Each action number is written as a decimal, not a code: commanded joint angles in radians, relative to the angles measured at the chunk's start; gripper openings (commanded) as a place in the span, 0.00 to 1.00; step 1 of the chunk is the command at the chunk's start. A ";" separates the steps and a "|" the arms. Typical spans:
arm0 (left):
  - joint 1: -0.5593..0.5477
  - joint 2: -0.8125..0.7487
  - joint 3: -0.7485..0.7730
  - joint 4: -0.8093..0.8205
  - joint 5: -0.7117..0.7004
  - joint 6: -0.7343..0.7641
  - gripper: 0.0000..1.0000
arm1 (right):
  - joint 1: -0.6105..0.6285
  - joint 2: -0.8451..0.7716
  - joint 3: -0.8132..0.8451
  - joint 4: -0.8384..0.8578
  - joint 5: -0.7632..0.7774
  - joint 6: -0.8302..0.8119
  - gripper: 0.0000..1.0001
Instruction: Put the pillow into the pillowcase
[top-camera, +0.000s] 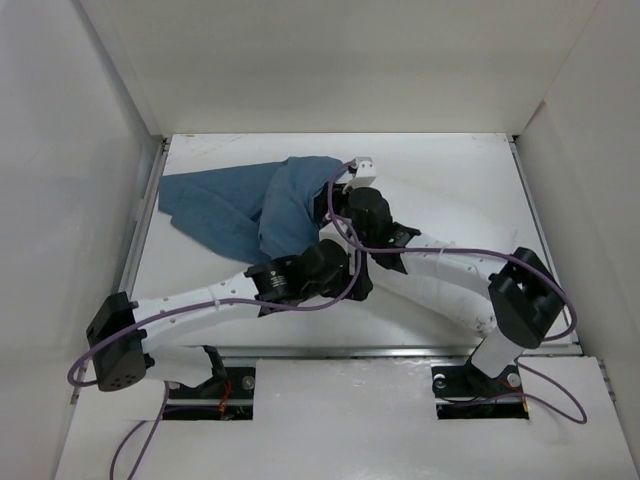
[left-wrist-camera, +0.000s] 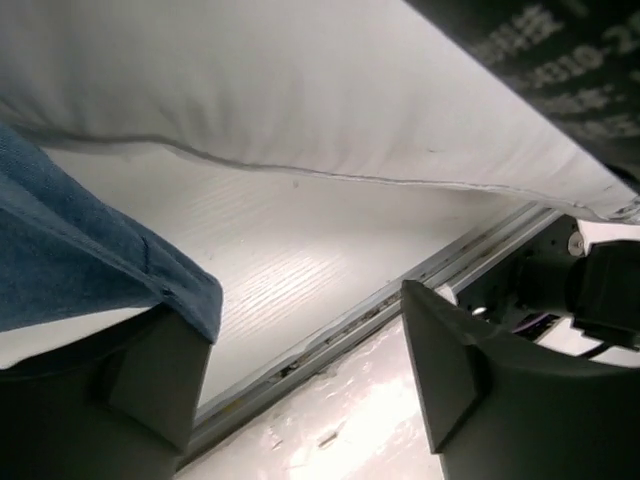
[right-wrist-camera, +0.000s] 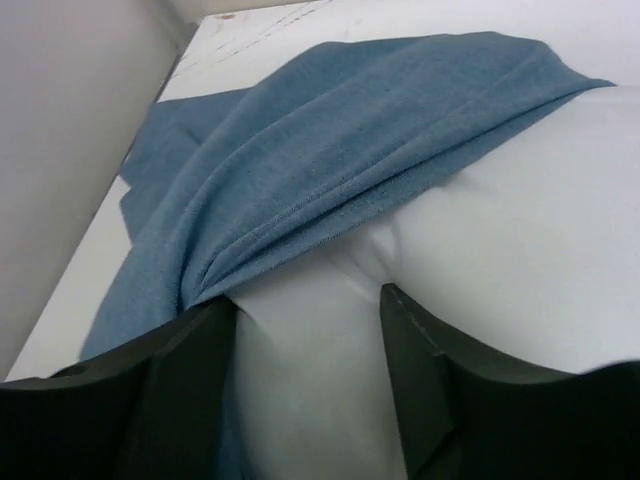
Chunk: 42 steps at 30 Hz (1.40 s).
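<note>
The white pillow (right-wrist-camera: 520, 230) lies across the middle of the table; in the top view (top-camera: 440, 215) it is hard to tell from the white table. The blue pillowcase (top-camera: 235, 205) lies at the back left, one end lifted over the pillow's end (right-wrist-camera: 330, 150). My right gripper (right-wrist-camera: 305, 370) is open around a bunched fold of the pillow, just under the pillowcase hem. My left gripper (left-wrist-camera: 300, 370) is open, nothing between its fingers. The pillowcase hem (left-wrist-camera: 90, 270) drapes over its left finger (left-wrist-camera: 150, 385). The pillow's underside (left-wrist-camera: 300, 90) hangs above the table there.
White walls (top-camera: 70, 180) close in the table (top-camera: 450, 160) on the left, back and right. A metal rail (left-wrist-camera: 400, 290) runs along the table's near edge. Both arms cross in the middle of the table; the right arm's elbow (top-camera: 525, 295) stands at the near right.
</note>
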 joint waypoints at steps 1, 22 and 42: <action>-0.034 -0.040 0.114 -0.087 0.015 0.020 0.72 | -0.019 -0.067 0.013 0.058 -0.116 -0.005 0.66; 0.243 0.059 0.473 -0.409 -0.339 0.195 1.00 | -0.204 -0.393 0.025 -0.604 -0.120 -0.275 0.93; 0.461 0.471 0.734 -0.388 -0.155 0.338 0.63 | -0.253 -0.193 -0.107 -0.449 -0.346 -0.362 0.88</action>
